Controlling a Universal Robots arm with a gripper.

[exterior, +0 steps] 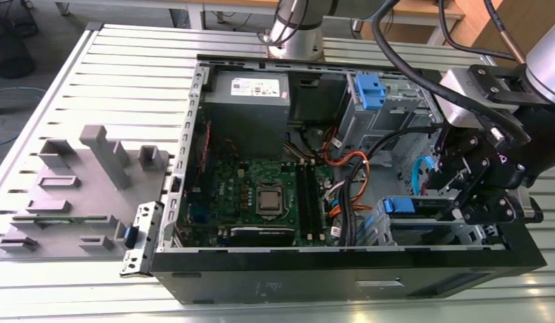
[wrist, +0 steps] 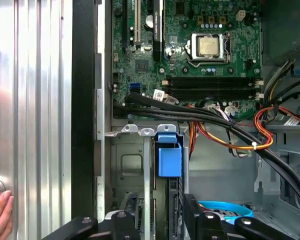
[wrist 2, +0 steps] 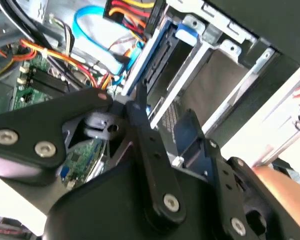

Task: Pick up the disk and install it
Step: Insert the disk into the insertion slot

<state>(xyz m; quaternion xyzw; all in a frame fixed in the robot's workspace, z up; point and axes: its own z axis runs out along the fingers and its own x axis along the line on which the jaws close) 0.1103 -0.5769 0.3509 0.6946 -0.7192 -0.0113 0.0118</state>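
First wrist view shows the disk point(wrist: 170, 170) standing on edge in a slot of the metal drive cage point(wrist: 131, 165), its blue carrier tab level with the cage's lip. The claw point(wrist: 161, 202) is spread, one finger on each side of the disk with a gap on one side, gripping nothing. Beyond the cage lies the motherboard point(wrist: 190, 60). In the exterior view the computer case point(exterior: 349, 282) sits on the slatted desk point(exterior: 124, 87).

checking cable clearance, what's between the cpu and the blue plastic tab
In the first wrist view, memory slots and a bundle of black cables lie between the CPU and the blue plastic tab.
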